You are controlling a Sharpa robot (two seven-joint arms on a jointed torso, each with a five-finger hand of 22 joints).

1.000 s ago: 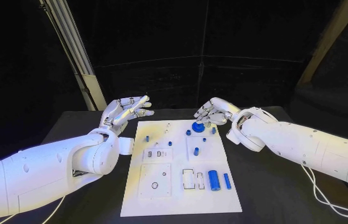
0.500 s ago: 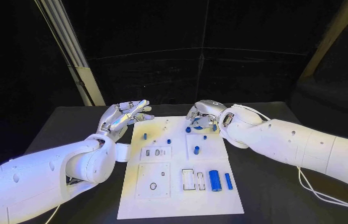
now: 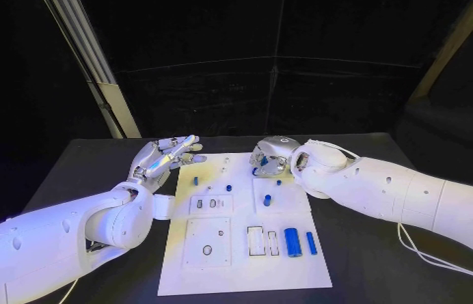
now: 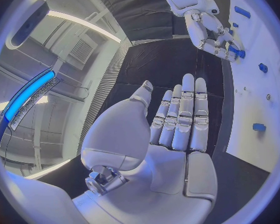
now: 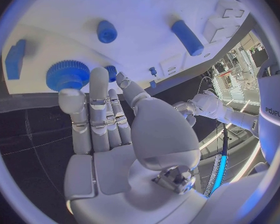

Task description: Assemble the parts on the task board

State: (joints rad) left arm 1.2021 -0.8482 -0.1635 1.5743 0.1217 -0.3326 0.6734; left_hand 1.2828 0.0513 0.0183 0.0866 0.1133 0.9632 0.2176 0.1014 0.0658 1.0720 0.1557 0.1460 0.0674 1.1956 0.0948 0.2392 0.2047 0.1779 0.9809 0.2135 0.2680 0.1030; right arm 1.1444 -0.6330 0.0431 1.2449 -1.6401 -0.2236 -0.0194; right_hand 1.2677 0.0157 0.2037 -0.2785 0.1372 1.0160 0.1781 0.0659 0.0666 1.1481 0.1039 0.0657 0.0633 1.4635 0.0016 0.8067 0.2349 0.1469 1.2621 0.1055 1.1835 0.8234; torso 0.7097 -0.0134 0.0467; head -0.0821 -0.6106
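The white task board [image 3: 247, 263] lies in the middle of the black table. My right hand [image 3: 271, 159] hovers over its far end with fingers pointing down. In the right wrist view its bent fingers [image 5: 97, 109] reach to the blue gear [image 5: 67, 74] and hold nothing. A short blue cylinder [image 5: 107, 31] and a long blue peg [image 5: 187, 37] lie further along the board. My left hand [image 3: 167, 155] floats beside the board's far left corner, fingers straight and empty [image 4: 180, 119]. A thick blue cylinder [image 3: 292, 239] and a thin peg [image 3: 312, 242] lie near the board's near right.
Small blue pegs [image 3: 195, 180] [image 3: 229, 188] [image 3: 267, 199] stand on the board's far half. Raised white blocks with slots [image 3: 212, 206] and a plate with a ring hole [image 3: 209, 244] sit on its left side. Black table [image 3: 89, 167] surrounds the board.
My right hand has swung in over the far end of the board and now covers the gear in the head view. The left hand has hardly moved. The camera has shifted a little.
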